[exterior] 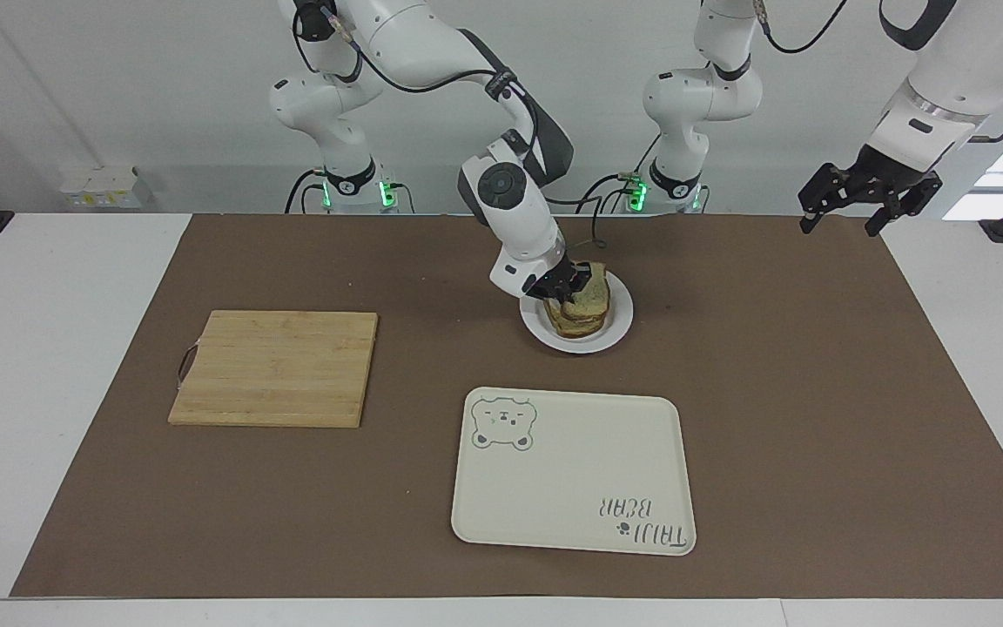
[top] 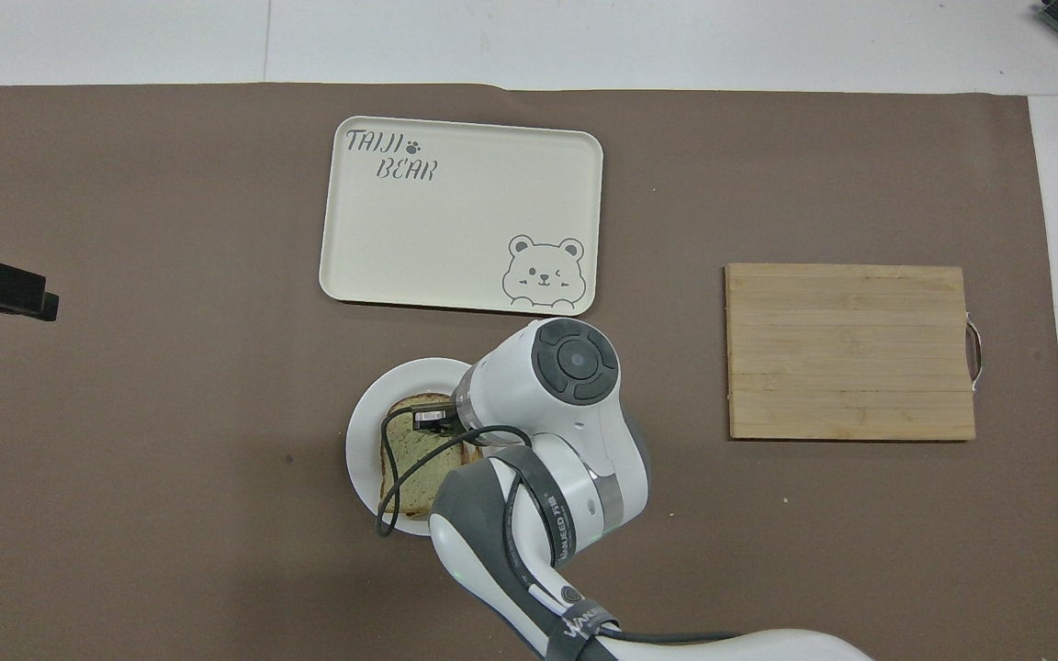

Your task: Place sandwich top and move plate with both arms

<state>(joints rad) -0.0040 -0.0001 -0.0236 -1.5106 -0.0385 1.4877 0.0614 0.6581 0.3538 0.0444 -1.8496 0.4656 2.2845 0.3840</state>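
Observation:
The sandwich top (exterior: 593,296), a pale greenish-tan slice with brown crust, lies on the lower toast (exterior: 573,328) on the small white plate (exterior: 616,334). My right gripper (exterior: 568,286) is shut on the edge of the slice that is toward the right arm's end, low over the plate. In the overhead view the slice (top: 414,459) and the plate (top: 362,441) are partly covered by the right wrist. My left gripper (exterior: 841,222) is open and empty, raised over the mat's corner near its own base, and waits.
A cream tray with a bear drawing (exterior: 571,470) lies farther from the robots than the plate. A wooden cutting board (exterior: 275,366) lies toward the right arm's end of the brown mat (exterior: 815,392).

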